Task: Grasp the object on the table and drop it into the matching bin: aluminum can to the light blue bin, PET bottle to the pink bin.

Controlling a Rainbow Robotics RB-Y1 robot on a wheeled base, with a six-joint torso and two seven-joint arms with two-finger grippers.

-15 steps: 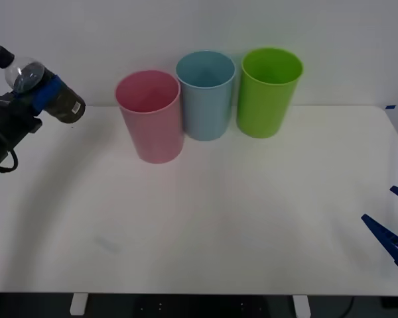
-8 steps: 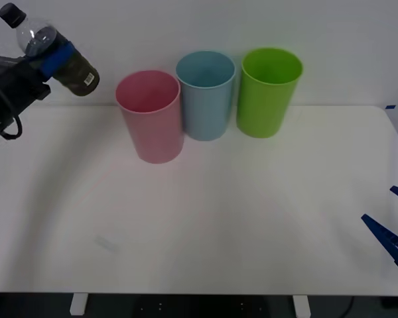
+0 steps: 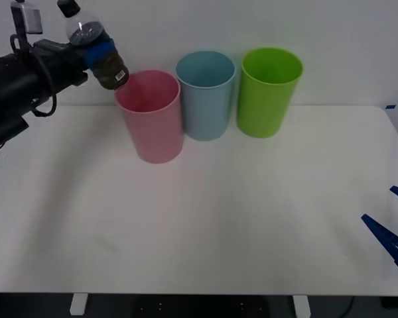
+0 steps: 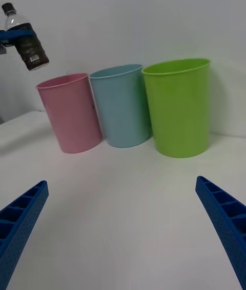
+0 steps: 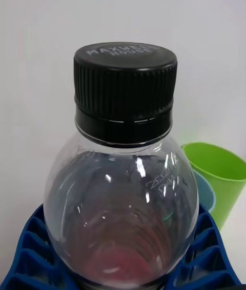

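My left gripper is shut on the PET bottle, a small clear bottle with a black cap and a dark lower body. It holds the bottle in the air, tilted, with the dark bottom just over the left rim of the pink bin. The same bottle hangs above and left of the pink bin in the right wrist view. Up close, the bottle sits between the blue fingers. The light blue bin stands right of the pink one. My right gripper rests open at the table's right edge.
A lime green bin stands right of the light blue bin, all three in a row at the back of the white table. A white wall rises behind them.
My left arm has carried the bottle up and to the right, from the table's far left to the pink bin's rim. The right arm has not moved.
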